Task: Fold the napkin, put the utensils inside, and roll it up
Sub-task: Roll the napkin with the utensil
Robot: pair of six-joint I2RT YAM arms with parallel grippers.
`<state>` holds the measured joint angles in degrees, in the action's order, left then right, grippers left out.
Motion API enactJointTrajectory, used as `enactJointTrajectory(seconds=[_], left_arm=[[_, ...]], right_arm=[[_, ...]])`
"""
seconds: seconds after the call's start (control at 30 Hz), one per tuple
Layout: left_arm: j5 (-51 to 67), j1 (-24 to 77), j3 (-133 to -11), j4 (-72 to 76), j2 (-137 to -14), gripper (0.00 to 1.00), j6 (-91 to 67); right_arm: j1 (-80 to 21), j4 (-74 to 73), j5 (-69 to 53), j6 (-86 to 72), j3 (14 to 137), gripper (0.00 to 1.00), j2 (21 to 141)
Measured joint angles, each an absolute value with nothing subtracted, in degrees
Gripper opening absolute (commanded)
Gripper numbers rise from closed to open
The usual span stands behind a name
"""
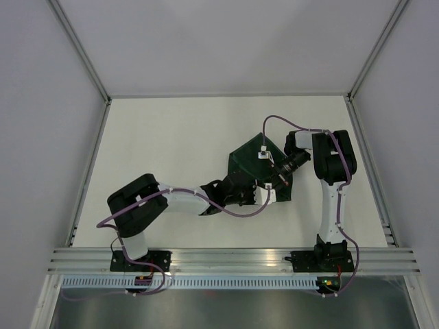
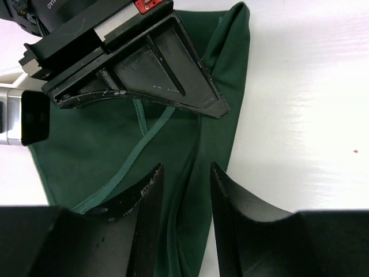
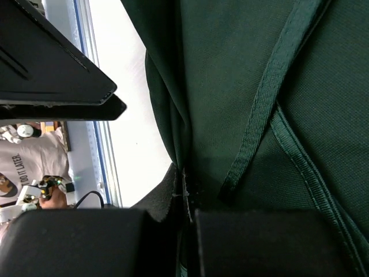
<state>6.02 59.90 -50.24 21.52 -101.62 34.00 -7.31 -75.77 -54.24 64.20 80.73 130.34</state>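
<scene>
Bright, even light all round, only soft shadows. In the left wrist view the table [image 2: 300, 115] blows out to white glare. Right wrist: napkin [image 3: 242, 86] weave is sharp, the near fingers [image 3: 86, 242] just dark blur.

Napkin [image 1: 245, 156]: dark green; I see it folded over itself, hem showing.
Where: table [image 1: 171, 137], right of centre.

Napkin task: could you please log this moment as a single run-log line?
stage: folding | napkin: partly folded, bunched | left gripper: open, astride a fold | right gripper: shut on napkin | knife: not in view
</scene>
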Motion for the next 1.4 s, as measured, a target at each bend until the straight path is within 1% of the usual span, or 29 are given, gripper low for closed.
enactJointTrajectory(seconds=[0.03, 0.23, 0.5, 0.63, 0.73, 1.2, 1.27, 1.3, 1.37, 1.4], left_arm=[[5.3, 60.3, -50.2, 22.0, -102.0, 0.45, 35.3], [2.0, 61.6, -50.2, 24.5, -105.0, 0.47, 42.0], [1.7, 62.3, -49.4, 24.8, -106.3, 0.48, 46.2], [1.9, 62.3, -49.8, 24.9, -107.3, 0.48, 47.3], [2.3, 62.3, -50.5, 24.6, -108.2, 0.45, 47.6], [8.3, 59.9, -56.2, 15.0, -109.0, 0.45, 47.6], [9.7, 59.2, -57.4, 12.5, -109.1, 0.41, 47.6], [10.5, 58.9, -58.2, 11.0, -109.1, 0.37, 47.6], [12.0, 58.3, -59.7, 7.8, -109.4, 0.33, 47.4], [12.8, 58.1, -60.6, 6.3, -109.7, 0.28, 47.3]], right_arm=[[-7.3, -76.0, -54.3, 64.0, 80.9, 0.00, 130.6], [-7.2, -76.7, -54.3, 63.3, 81.6, 0.01, 131.2], [-7.2, -76.6, -54.3, 62.3, 81.7, 0.00, 131.4], [-7.1, -76.6, -54.3, 62.2, 81.8, 0.01, 131.6], [-6.9, -76.6, -54.4, 62.1, 81.8, 0.01, 131.6], [-6.8, -76.8, -54.4, 61.8, 82.1, 0.00, 131.9], [-6.8, -76.8, -54.4, 61.9, 82.1, 0.01, 131.9], [-6.8, -76.8, -54.4, 61.9, 82.1, 0.00, 131.9], [-6.8, -76.8, -54.4, 61.9, 82.2, 0.00, 131.9], [-6.9, -76.8, -54.4, 61.9, 82.2, 0.00, 131.9]])
